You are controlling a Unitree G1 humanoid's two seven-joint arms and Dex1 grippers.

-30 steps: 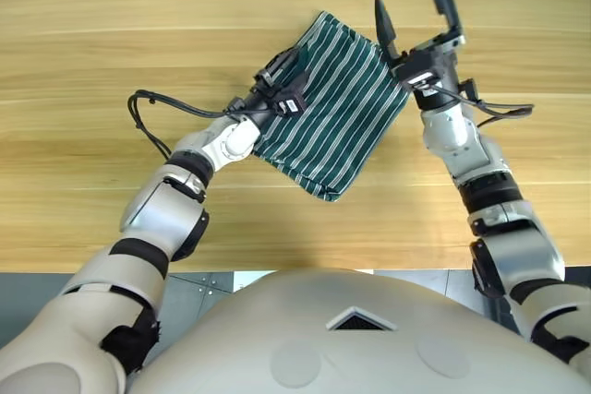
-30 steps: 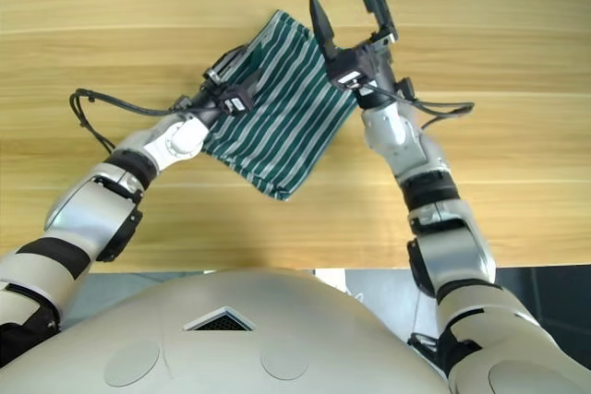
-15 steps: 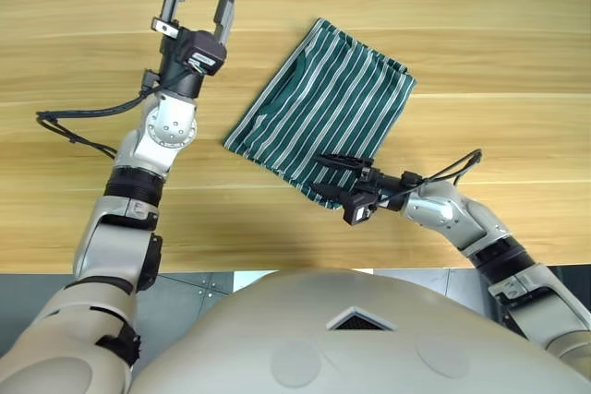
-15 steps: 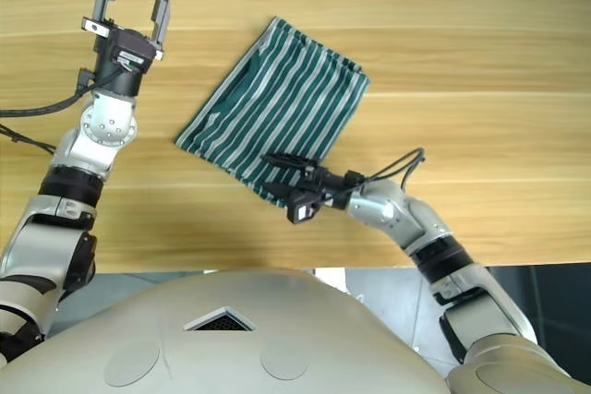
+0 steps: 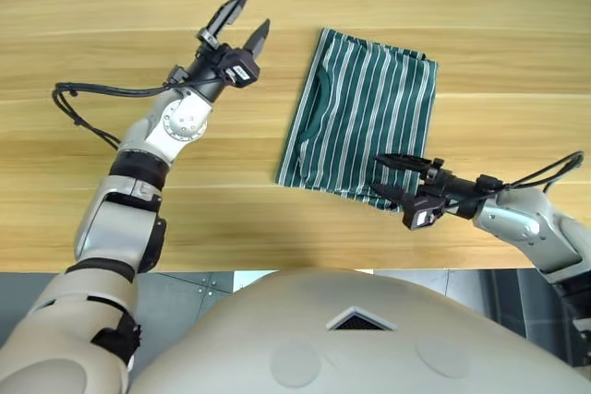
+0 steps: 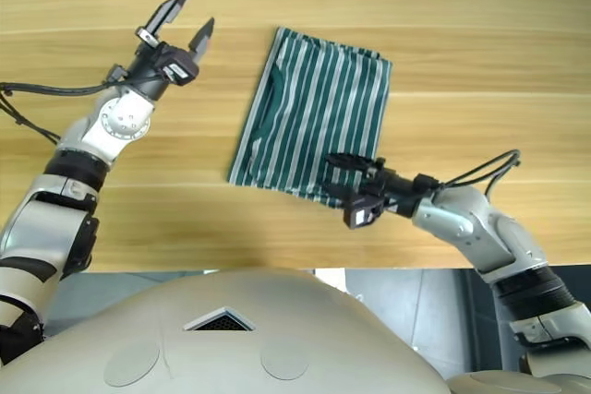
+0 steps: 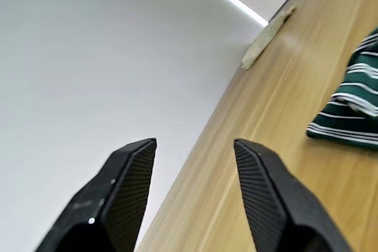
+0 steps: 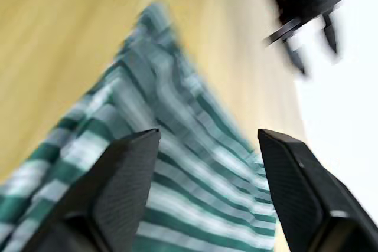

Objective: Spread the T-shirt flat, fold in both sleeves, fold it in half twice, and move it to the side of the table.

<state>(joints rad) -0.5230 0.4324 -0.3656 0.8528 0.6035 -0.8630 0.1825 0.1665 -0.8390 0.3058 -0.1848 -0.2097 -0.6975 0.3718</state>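
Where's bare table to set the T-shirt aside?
Wide bare table right of the T-shirt, beyond the right hand; also the far strip. Tight between the left hand and the T-shirt, and at its near corner.

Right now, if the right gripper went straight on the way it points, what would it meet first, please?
The folded T-shirt: the open right gripper points across its near corner, though its height above the cloth is unclear.
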